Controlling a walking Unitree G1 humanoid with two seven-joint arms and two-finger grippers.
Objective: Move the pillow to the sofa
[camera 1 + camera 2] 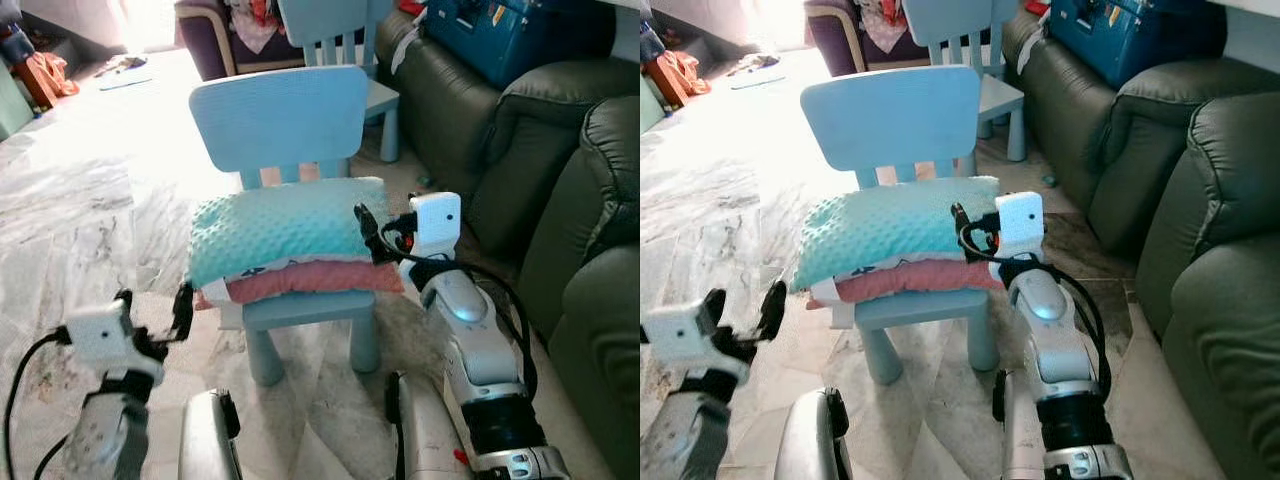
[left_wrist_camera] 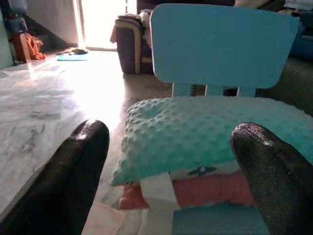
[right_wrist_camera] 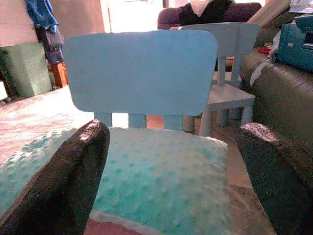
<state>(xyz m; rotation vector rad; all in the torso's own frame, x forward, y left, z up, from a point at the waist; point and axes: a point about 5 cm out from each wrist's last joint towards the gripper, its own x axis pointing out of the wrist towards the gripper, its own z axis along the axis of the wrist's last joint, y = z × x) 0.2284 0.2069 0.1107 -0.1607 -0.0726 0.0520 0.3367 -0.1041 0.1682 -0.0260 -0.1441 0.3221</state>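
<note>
Reaching forward from low on the robot's right side, the right arm ends with the right gripper [image 1: 366, 222] at the near right corner of the pillow [image 1: 285, 228]; its two black fingers [image 3: 63, 188] stand wide apart with nothing between them, and the pillow's teal dimpled top spreads just ahead of them. The left gripper [image 1: 155, 310] is held at about the same height, short of the pillow's left end, its fingers [image 2: 58, 183] likewise spread wide and empty, the pillow's corner and pink underside framed between them.

The pillow lies flat across the seat of a small blue chair [image 1: 278, 115], overhanging the seat edge on both sides, with the chair's backrest rising behind it. Right of the right gripper, a strip of bare marble floor [image 1: 90, 200] separates the chair from the dark green sofa [image 1: 560, 180]. Left of the left gripper the floor runs open and bright. A second blue chair [image 1: 980, 60] stands behind the first.
</note>
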